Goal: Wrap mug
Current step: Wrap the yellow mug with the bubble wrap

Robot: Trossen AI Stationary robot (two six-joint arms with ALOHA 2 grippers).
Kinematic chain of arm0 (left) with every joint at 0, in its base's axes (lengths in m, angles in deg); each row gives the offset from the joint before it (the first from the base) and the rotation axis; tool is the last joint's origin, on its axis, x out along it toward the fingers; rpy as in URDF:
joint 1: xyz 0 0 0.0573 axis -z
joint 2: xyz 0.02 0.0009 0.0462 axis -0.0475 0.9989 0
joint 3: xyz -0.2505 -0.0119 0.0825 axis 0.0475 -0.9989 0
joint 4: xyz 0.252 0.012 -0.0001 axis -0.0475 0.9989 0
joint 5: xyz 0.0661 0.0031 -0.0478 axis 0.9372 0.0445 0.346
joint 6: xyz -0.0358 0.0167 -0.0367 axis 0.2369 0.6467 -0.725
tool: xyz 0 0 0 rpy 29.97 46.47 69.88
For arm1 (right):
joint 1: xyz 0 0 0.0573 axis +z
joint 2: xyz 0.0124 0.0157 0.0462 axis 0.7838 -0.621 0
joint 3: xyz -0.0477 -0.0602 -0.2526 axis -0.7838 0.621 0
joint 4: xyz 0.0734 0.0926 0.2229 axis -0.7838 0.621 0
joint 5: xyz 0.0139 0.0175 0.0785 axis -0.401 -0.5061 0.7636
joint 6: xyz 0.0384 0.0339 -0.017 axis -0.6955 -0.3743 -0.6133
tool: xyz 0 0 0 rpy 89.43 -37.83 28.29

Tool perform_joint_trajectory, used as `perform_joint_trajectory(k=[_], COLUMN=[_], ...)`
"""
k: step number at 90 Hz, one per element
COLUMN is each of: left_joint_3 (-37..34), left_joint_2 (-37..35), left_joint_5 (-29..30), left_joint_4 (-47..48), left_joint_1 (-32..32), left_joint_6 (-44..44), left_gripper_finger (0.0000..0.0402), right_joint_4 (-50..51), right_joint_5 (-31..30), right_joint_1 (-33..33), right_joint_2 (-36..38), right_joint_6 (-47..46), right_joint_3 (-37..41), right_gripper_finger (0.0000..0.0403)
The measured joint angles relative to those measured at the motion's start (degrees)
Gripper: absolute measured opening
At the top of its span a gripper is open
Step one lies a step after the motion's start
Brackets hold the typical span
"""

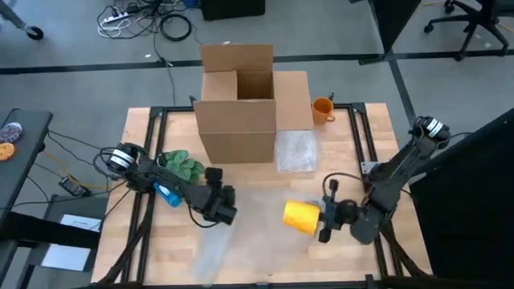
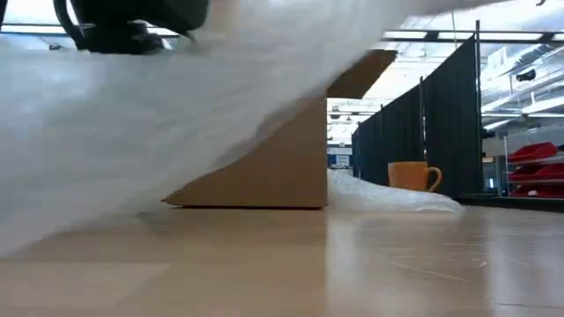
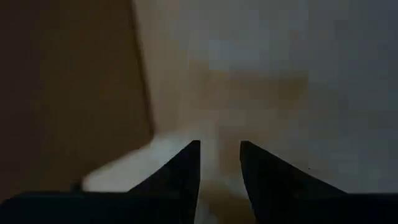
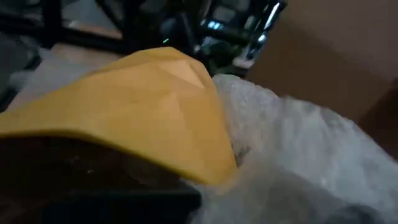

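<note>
A faceted yellow mug (image 1: 301,215) is on its side over a clear bubble-wrap sheet (image 1: 241,221) at the table's near middle. My right gripper (image 1: 324,219) is at the mug's right end, shut on it. My left gripper (image 1: 222,206) is over the sheet's left part and open. In the low view the sheet (image 2: 132,114) rises from the table toward the upper right, past that gripper. The yellow mug (image 4: 137,106) fills the right wrist view, with wrap (image 4: 298,155) beside it. My left gripper holds nothing between its two parted fingers, coming from above. Part of the sheet is lifted and slopes down to the table (image 2: 106,229). My right gripper holds the yellow mug at its right end (image 1: 315,218), coming about level from the table's right. The mug hides the fingers, so the kind of hold does not show. The mug lies on its side above the sheet.
An open cardboard box (image 1: 239,112) stands at the back middle, with an orange mug (image 1: 322,108) at its right and a stack of bubble wrap (image 1: 295,151) in front. A green object (image 1: 181,164) and a blue one (image 1: 167,194) lie by the left arm.
</note>
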Motion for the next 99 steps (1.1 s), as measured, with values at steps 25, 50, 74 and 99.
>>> perform_joint_trajectory(k=[25,50,74,99], left_joint_3=[-0.02,0.57,-13.17,-24.38], left_joint_2=[-11.04,-19.14,-14.62,-6.24], left_joint_5=[-0.61,8.96,9.09,-4.73], left_joint_4=[4.52,-11.07,-48.65,-62.43], left_joint_1=[6.59,14.57,11.26,5.82], left_joint_6=[-10.32,-10.76,6.17,-0.92], left_gripper_finger=[0.0099,0.0099,0.0099,0.0099], right_joint_4=[-4.37,-25.16,-32.69,-22.46], right_joint_5=[-6.52,-4.86,9.18,-4.33], right_joint_1=[-0.02,1.61,3.97,6.88], right_joint_2=[5.15,7.76,11.43,17.12], right_joint_6=[9.73,30.12,35.55,34.50], right_joint_3=[0.01,0.02,0.01,0.02], right_gripper_finger=[0.0001,0.0001,0.0002,0.0002])
